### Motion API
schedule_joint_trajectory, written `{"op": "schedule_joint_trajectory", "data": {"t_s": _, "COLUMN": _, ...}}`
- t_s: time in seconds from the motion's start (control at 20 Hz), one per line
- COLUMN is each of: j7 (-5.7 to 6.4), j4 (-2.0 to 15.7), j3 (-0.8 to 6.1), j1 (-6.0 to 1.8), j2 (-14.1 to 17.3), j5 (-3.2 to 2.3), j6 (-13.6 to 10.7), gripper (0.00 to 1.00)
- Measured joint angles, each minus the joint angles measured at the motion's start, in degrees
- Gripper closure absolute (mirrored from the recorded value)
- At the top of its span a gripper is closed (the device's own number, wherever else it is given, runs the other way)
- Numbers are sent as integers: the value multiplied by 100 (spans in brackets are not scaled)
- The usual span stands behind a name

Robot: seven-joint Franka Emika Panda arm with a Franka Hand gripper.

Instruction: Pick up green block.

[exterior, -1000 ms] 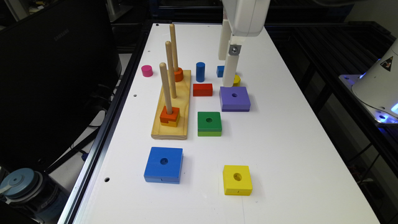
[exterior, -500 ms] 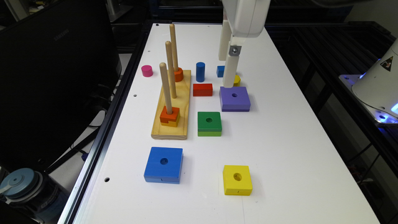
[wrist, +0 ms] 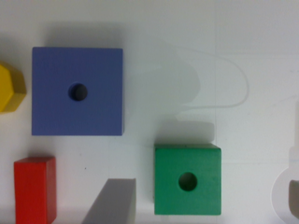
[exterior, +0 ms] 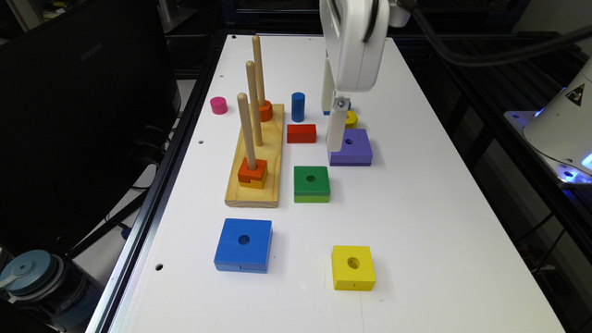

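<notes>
The green block (exterior: 311,181) lies flat on the white table (exterior: 416,222), dark green over a lime-green layer, with a round centre hole. It sits just to the exterior view's right of the wooden peg board (exterior: 259,157). My gripper (exterior: 333,132) hangs above the table beyond it, next to the purple block (exterior: 351,146), clear of the green block. In the wrist view the green block (wrist: 188,179) lies between one grey finger (wrist: 112,203) and a pale part at the frame edge (wrist: 290,196). The fingers stand wide apart with nothing held.
A blue square block (exterior: 243,243) and a yellow square block (exterior: 353,267) lie nearer the camera. A red block (exterior: 301,133), blue cylinder (exterior: 298,107), yellow hexagonal piece (exterior: 350,119) and pink cylinder (exterior: 218,105) surround the gripper area. Three tall pegs rise from the board.
The arm has come down and a little nearer the green block. The blocks have not moved.
</notes>
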Motion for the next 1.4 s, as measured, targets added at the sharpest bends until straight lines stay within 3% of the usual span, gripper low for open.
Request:
{"op": "schedule_joint_trajectory", "data": {"t_s": 0.05, "j7": 42, "j4": 1, "j3": -3, "j1": -1, "j2": 66, "j5": -55, "j6": 53, "gripper": 0}}
{"op": "schedule_joint_trajectory", "data": {"t_s": 0.1, "j7": 51, "j4": 2, "j3": -3, "j1": 0, "j2": 75, "j5": -63, "j6": 60, "gripper": 0}}
{"op": "schedule_joint_trajectory", "data": {"t_s": 0.15, "j7": 96, "j4": 7, "j3": -7, "j1": -1, "j2": 138, "j5": -127, "j6": 111, "gripper": 0}}
{"op": "schedule_joint_trajectory", "data": {"t_s": 0.6, "j7": 102, "j4": 0, "j3": -12, "j1": 0, "j2": 208, "j5": -149, "j6": 146, "gripper": 0}}
{"op": "schedule_joint_trajectory", "data": {"t_s": 0.7, "j7": 136, "j4": -3, "j3": -24, "j1": -1, "j2": 312, "j5": -219, "j6": 224, "gripper": 0}}
{"op": "schedule_joint_trajectory", "data": {"t_s": 0.9, "j7": 311, "j4": 7, "j3": -38, "j1": -4, "j2": 550, "j5": -461, "j6": 418, "gripper": 0}}
{"op": "schedule_joint_trajectory", "data": {"t_s": 1.0, "j7": 346, "j4": 9, "j3": -34, "j1": -4, "j2": 558, "j5": -494, "j6": 425, "gripper": 0}}
{"op": "schedule_joint_trajectory", "data": {"t_s": 1.4, "j7": 356, "j4": 45, "j3": -49, "j1": -10, "j2": 556, "j5": -512, "j6": 425, "gripper": 0}}
